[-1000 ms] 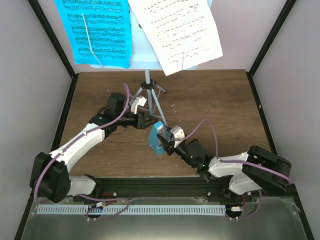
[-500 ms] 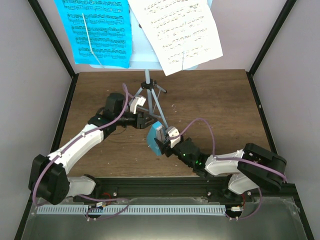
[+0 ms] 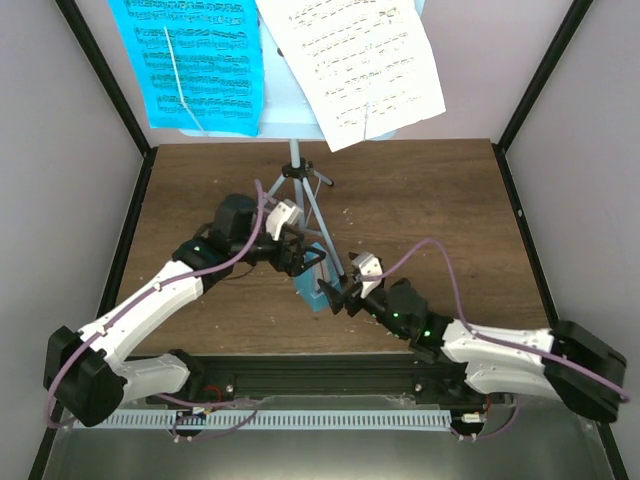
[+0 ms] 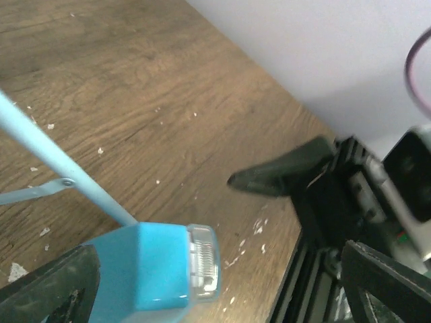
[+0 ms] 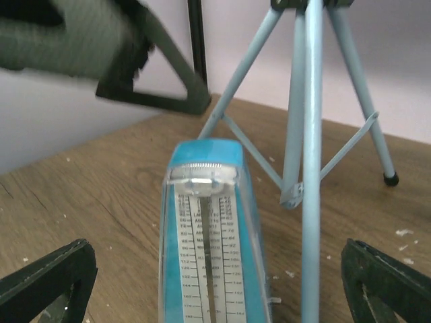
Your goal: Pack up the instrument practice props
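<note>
The teal metronome [image 3: 311, 287] stands upright on the wooden table [image 3: 430, 200], close to a tripod leg of the pale blue music stand [image 3: 295, 160]. My left gripper [image 3: 305, 262] hangs open just over its top from behind. In the left wrist view the metronome [image 4: 158, 269] lies between the spread fingers of the left gripper [image 4: 219, 272]. My right gripper [image 3: 338, 292] is open at its front right. In the right wrist view the metronome [image 5: 212, 256] faces the right gripper [image 5: 215, 276], untouched. A cyan sheet [image 3: 195, 60] and a white sheet [image 3: 355, 60] rest on the stand.
The stand's legs [image 5: 306, 134] rise just right of the metronome, and one leg [image 4: 60, 175] passes beside it in the left wrist view. Black frame posts and pale walls close in the table. A rail [image 3: 300, 375] runs along the near edge.
Both grippers have opened wide. The left gripper rose a little, over the metronome. The right gripper drew back a little to the right of it.
</note>
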### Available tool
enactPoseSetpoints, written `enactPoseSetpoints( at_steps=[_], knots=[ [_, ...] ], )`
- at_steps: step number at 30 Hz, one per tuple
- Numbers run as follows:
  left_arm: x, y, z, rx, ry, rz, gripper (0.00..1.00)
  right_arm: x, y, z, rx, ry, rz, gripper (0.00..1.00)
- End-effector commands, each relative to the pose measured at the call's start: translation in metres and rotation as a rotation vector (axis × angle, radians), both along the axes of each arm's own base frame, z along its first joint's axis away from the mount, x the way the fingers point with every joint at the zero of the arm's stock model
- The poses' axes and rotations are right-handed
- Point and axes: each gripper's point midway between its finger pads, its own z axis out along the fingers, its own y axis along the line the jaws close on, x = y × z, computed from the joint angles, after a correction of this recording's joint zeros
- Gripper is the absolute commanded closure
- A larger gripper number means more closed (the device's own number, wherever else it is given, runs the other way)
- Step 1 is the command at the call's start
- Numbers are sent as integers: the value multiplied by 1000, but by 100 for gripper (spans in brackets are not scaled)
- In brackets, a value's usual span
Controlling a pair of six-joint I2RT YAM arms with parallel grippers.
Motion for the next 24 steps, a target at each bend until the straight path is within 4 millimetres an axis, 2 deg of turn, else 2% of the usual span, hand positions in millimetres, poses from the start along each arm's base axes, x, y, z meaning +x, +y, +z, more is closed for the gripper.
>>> enactPoseSetpoints(
  at_steps=[1, 3, 8, 14, 20, 24],
  knots=[
    [-1, -1, -12, 160, -93, 10, 0, -9, -20, 3, -14, 0, 21, 0],
    [4, 1, -21, 215, -99, 43, 0, -6, -35, 9, 16, 2, -8, 0],
    [7, 0, -37, 319, -110, 56, 0, 10, -70, 9, 86, 32, -91, 0],
    [3, -13, -39, 284, -86, 1, 2, 20, -86, -2, 116, 73, -140, 0],
    [7, -19, -45, 272, -60, 4, 19, 24, -90, -10, 121, 91, -167, 0],
    [10, -17, -49, 292, -56, 21, 34, 25, -93, -12, 120, 96, -181, 0]
  ],
)
